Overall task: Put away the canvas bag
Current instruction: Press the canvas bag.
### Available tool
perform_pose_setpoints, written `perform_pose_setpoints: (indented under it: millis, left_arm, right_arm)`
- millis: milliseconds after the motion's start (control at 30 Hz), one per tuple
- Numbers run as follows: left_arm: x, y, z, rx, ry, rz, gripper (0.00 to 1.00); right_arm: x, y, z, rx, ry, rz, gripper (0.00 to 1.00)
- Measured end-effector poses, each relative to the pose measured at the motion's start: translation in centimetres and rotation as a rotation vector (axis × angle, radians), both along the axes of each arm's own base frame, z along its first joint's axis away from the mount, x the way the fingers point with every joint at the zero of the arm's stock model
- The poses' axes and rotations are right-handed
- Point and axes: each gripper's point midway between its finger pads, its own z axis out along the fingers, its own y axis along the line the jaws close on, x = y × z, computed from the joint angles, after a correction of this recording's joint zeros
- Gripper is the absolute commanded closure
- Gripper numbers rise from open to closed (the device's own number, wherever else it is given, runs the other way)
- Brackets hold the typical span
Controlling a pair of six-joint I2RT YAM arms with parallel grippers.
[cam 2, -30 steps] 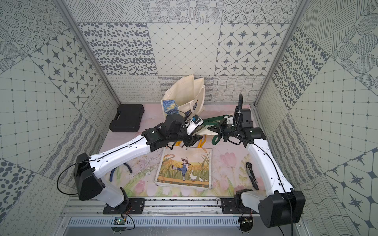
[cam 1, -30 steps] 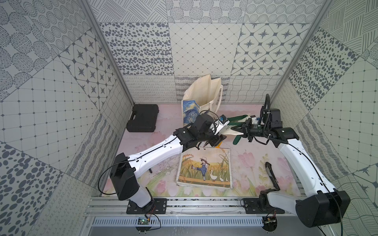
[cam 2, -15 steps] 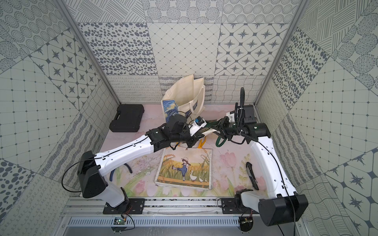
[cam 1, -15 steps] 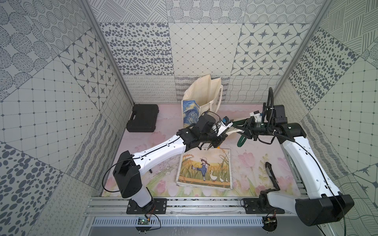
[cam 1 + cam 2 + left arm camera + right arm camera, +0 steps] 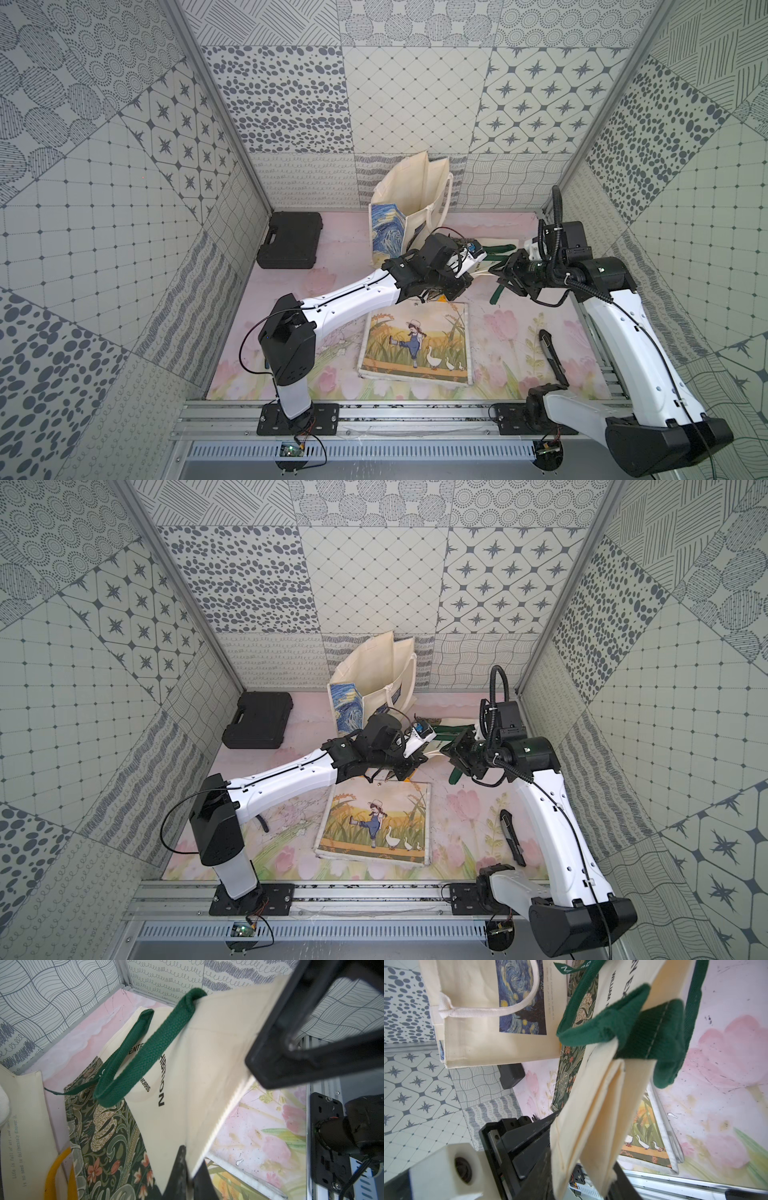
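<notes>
Left wrist view: the left gripper (image 5: 188, 1176) is clamped tight on a cream edge of the canvas bag (image 5: 187, 1084). The cloth runs taut and tilted up from the fingertips.
Right gripper: in both top views the right gripper (image 5: 503, 276) (image 5: 451, 754) faces the left one. Its jaws stand apart at the far end of the same lifted edge, and I cannot tell whether they touch the cloth.
Bag position: one part is raised between the two grippers, over the middle of the floral mat (image 5: 519, 332). The rest slopes down to lie on the mat towards the back wall.
Bag look: cream canvas with black lettering and a dark green floral print panel (image 5: 104, 1136). The green handles (image 5: 158, 1043) are woven webbing; one loop hangs bunched near the right wrist camera (image 5: 664, 1043).
Front of mat: a flat bag with a girl and geese (image 5: 415, 338) lies just below the grippers, apart from the lifted cloth. A slim black object (image 5: 550, 355) lies beside the right arm.
In the way: the left arm's wrist sits between the lifted edge and the standing tote.
Back of mat: a cream standing tote (image 5: 409, 195) with a blue swirl print stands upright against the wall with its mouth gaping. A black case (image 5: 291, 239) lies in the far left corner, well apart.
</notes>
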Motion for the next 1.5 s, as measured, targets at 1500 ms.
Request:
perform_pose_setpoints:
  millis: [1500]
  left_arm:
    - [-3.2, -3.2, -0.4, -0.049, 0.217, 0.027, 0.86]
  right_arm:
    - [2.2, -2.6, -3.8, -0.07, -0.019, -0.396, 1.0]
